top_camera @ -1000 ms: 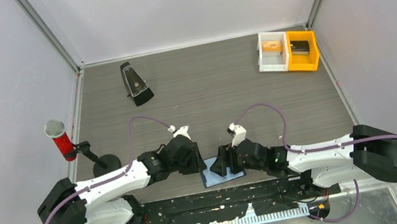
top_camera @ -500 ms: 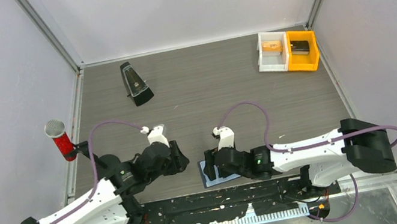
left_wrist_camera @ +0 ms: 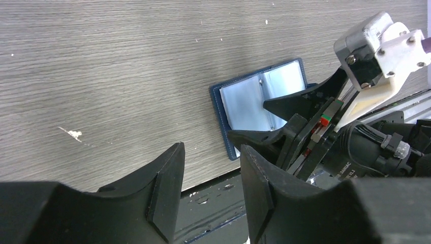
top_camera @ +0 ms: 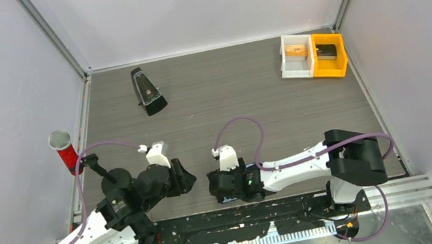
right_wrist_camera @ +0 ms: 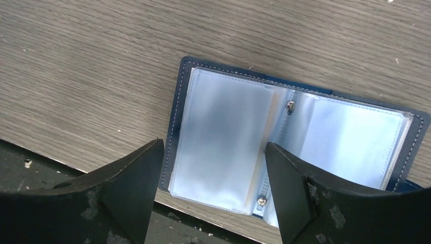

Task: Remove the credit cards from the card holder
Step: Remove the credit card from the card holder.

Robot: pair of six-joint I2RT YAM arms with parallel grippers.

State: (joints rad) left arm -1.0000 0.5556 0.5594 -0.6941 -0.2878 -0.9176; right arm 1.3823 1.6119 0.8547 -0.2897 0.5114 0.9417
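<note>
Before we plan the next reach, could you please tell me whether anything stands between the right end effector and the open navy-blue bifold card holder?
Nothing visible does: the right end effector hangs open directly above the navy-blue bifold card holder, and the left end effector stands off to one side.

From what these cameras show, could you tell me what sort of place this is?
Probably a lab robot test cell: plain white panels on metal posts enclose a wood-grain table, two arms are bolted at its near edge, and unrelated props stand about: a metronome, a red microphone, small bins.
</note>
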